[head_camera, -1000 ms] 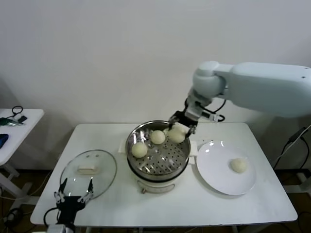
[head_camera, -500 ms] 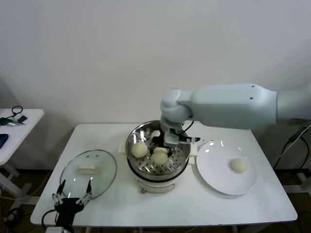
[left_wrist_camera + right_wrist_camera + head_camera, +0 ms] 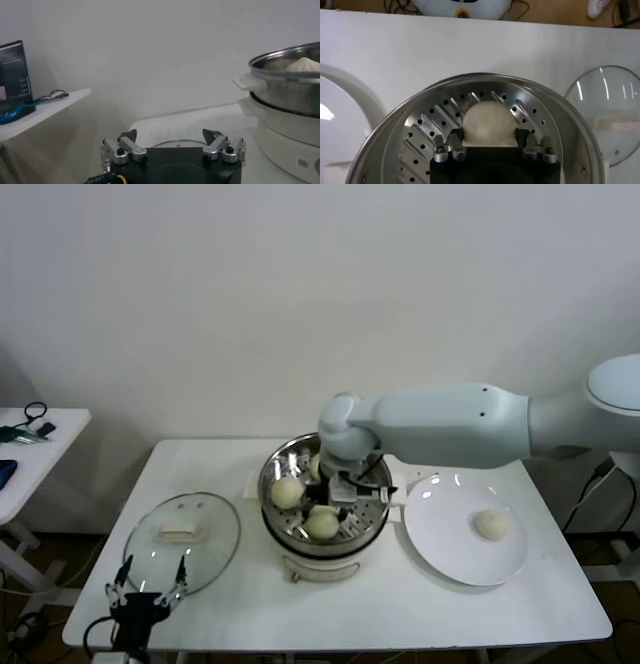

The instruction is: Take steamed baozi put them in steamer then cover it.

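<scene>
The steamer (image 3: 275, 467) stands mid-table with its perforated tray (image 3: 430, 125) bare at the edges. My right gripper (image 3: 324, 516) is down inside it, shut on a baozi (image 3: 487, 122) that rests low over the tray's near part, a finger pressed on each side. A second baozi (image 3: 287, 492) lies at the tray's left, and a third (image 3: 316, 464) is partly hidden behind the arm. One more baozi (image 3: 491, 524) sits on the white plate (image 3: 450, 549). The glass cover (image 3: 183, 529) lies flat on the table's left. My left gripper (image 3: 155, 562) waits open at its near edge.
The right arm stretches across from the right, above the plate and the steamer's far rim. A small side table (image 3: 30, 444) with cables stands beyond the table's left edge. From the left wrist, the steamer (image 3: 290, 95) rises close beside the cover (image 3: 175, 144).
The right arm carried the baozi from the steamer's far right rim across and down to the near part of the tray. The left gripper stayed still.
</scene>
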